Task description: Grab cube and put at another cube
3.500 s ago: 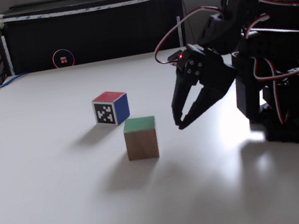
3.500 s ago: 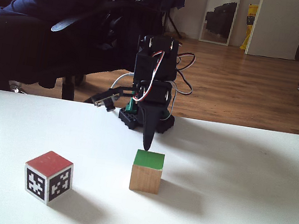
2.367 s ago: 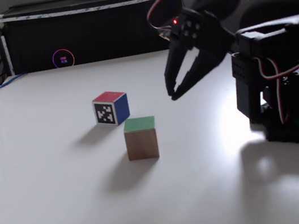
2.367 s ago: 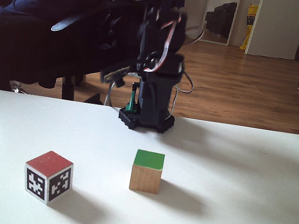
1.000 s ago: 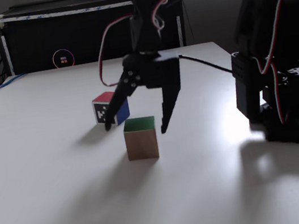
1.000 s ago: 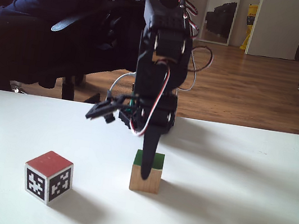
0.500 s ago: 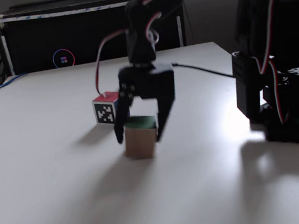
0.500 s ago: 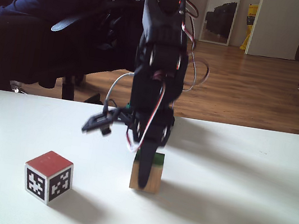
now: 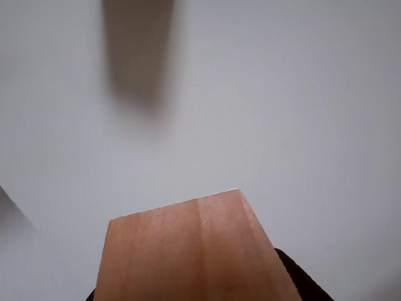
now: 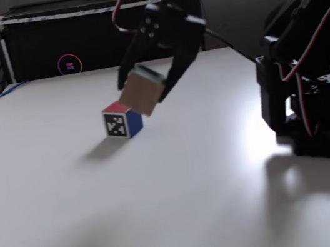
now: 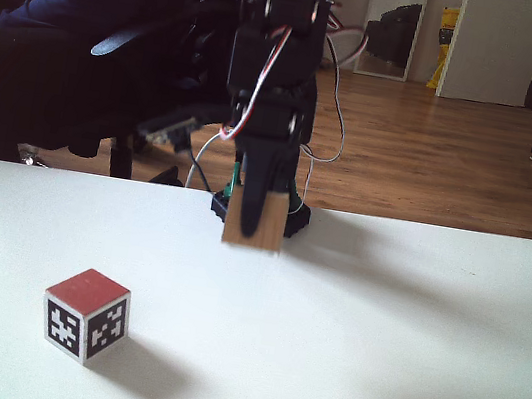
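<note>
Gripping the green-faced wooden cube (image 10: 142,90) between both fingers, my pincer (image 10: 150,90) holds it clear above the white desk (image 10: 101,197), tilted, its green face turned up toward my wrist. A cube has no long axis to tell. In the other view its plain wood side (image 9: 185,271) is cut off below. The red-and-blue cube (image 10: 122,119) with a black-and-white marker rests on the desk just below; a seated person (image 11: 62,15) is behind.

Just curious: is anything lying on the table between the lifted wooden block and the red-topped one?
Nothing: in a fixed view, bare table separates the cube from another cube.
</note>
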